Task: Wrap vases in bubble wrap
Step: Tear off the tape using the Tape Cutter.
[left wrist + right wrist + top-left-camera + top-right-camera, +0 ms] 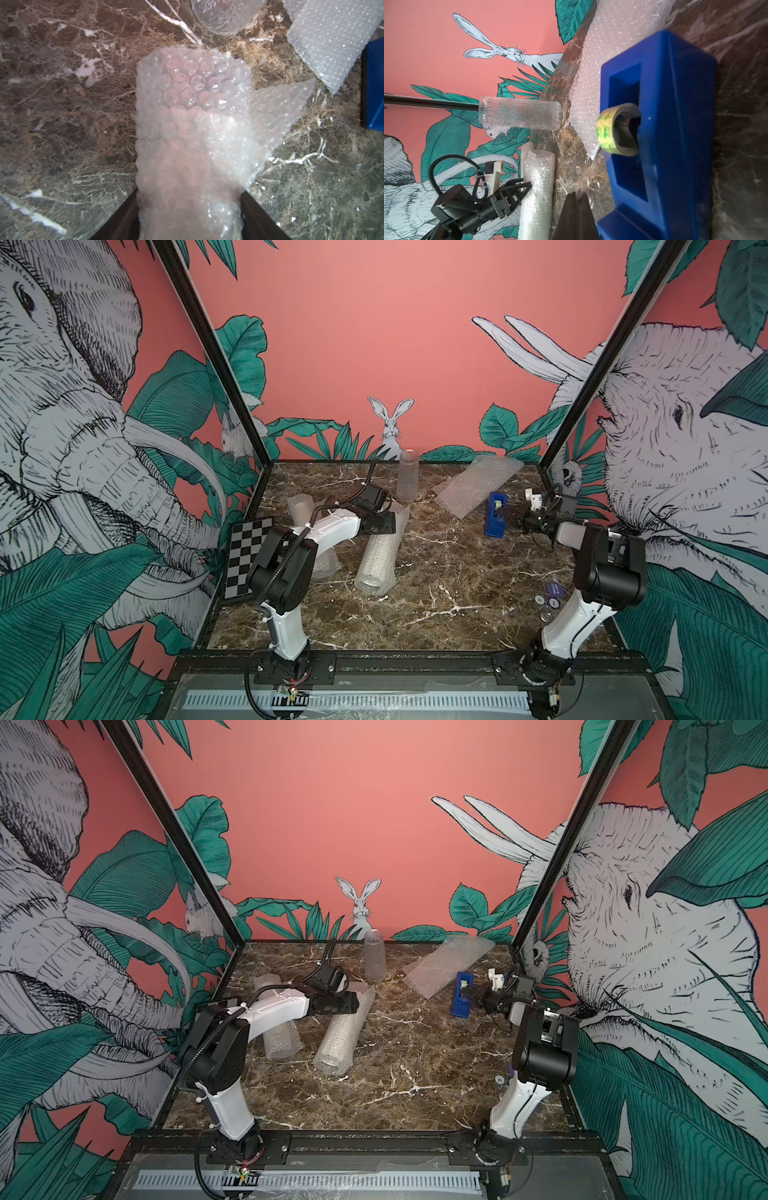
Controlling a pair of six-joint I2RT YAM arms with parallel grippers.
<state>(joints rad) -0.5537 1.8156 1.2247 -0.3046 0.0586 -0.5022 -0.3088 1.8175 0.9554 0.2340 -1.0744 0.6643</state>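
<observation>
In both top views the wrapped vase (376,560) lies on the desk (436,593), seemingly untaped (released now, the bubble wrap (368,578) may spring open). Left wrist view: the left gripper (190,192) clamps that roll, with a flap (276,108) hanging loose. Right wrist view: the right gripper (575,195) is pinched together beside the tape dispenser (664,124); whether on tape, I cannot tell.
</observation>
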